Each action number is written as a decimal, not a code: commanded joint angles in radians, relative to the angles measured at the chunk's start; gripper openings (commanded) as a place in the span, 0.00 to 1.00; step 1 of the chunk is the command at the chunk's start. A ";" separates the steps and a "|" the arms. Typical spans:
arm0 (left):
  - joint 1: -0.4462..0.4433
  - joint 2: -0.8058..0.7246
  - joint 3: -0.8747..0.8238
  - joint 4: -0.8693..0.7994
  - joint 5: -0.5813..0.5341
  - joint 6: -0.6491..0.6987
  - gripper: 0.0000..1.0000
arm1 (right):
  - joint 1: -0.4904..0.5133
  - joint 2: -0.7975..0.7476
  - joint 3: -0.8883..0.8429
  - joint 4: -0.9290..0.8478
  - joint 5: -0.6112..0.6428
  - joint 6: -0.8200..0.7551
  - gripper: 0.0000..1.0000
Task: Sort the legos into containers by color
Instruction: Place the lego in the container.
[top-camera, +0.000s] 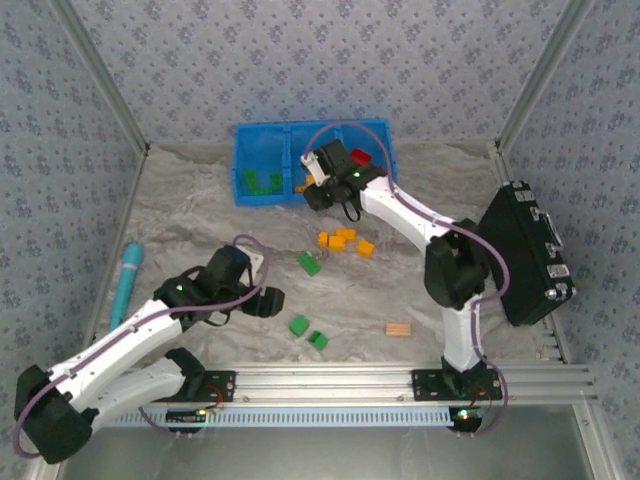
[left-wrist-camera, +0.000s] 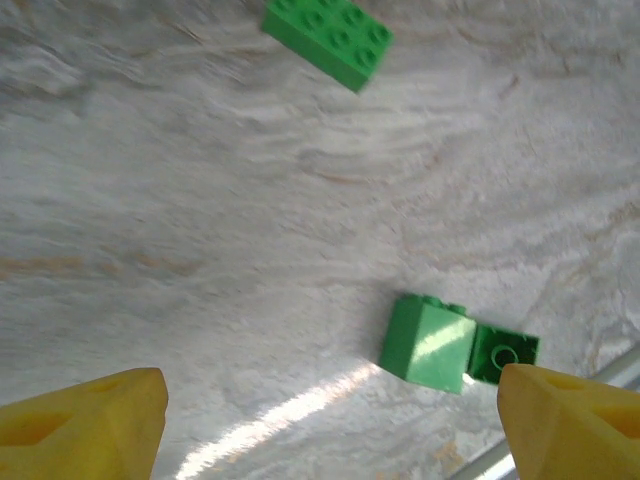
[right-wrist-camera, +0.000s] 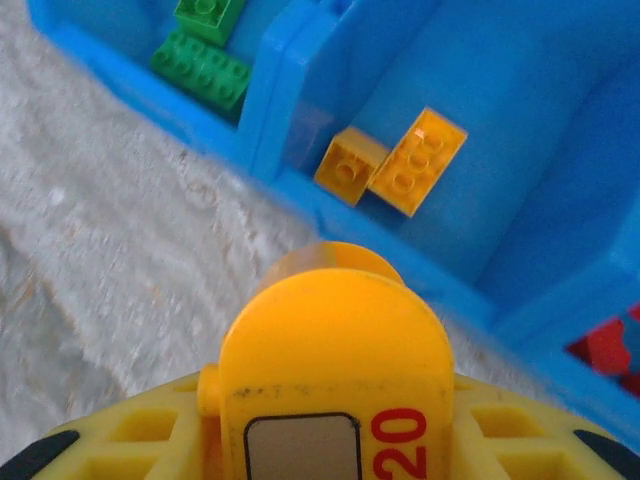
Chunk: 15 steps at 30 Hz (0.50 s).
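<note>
Patterned wallpaper boxes in a pale marbled table (top-camera: 190, 220), and at its far side sits your blue bin (top-camera: 270, 127) with its three compartments. Your right gripper (top-camera: 322, 172) hangs at the bin's near wall, its fingers clamped on an orange piece (right-wrist-camera: 335, 350) with a rounded top. Just ahead of it lies the middle compartment (right-wrist-camera: 490, 110), where two orange bricks (right-wrist-camera: 418, 160) already rest. Green ones (right-wrist-camera: 200, 65) sit in the left compartment and red ones (right-wrist-camera: 610, 350) in the right. The step in hand looks like dropping this orange piece with its own color. As I read it, the piece hangs over the wall and not yet over the compartment floor. You should carry it a little farther forward before the fingers part, or it may catch the rim and tumble back onto the table.

Your left gripper (left-wrist-camera: 330, 385) hovers low over the table, its fingers (left-wrist-camera: 90, 420) wide apart with nothing gripped. Two green bricks (left-wrist-camera: 430, 345) lie near each other close to one fingertip, and a third green brick (left-wrist-camera: 328, 38) lies farther off. To take one of the pair, you need to centre on it first, then come down. Loose orange bricks (top-camera: 345, 240) wait mid-table.
</note>
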 joint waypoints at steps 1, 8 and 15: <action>-0.062 -0.003 -0.017 0.025 -0.038 -0.089 0.85 | -0.011 0.113 0.148 -0.044 0.034 0.020 0.36; -0.113 -0.010 -0.064 0.056 -0.058 -0.201 0.85 | -0.036 0.290 0.333 -0.081 0.078 0.084 0.37; -0.200 0.078 -0.064 0.100 -0.068 -0.245 0.85 | -0.057 0.350 0.371 -0.073 0.042 0.105 0.41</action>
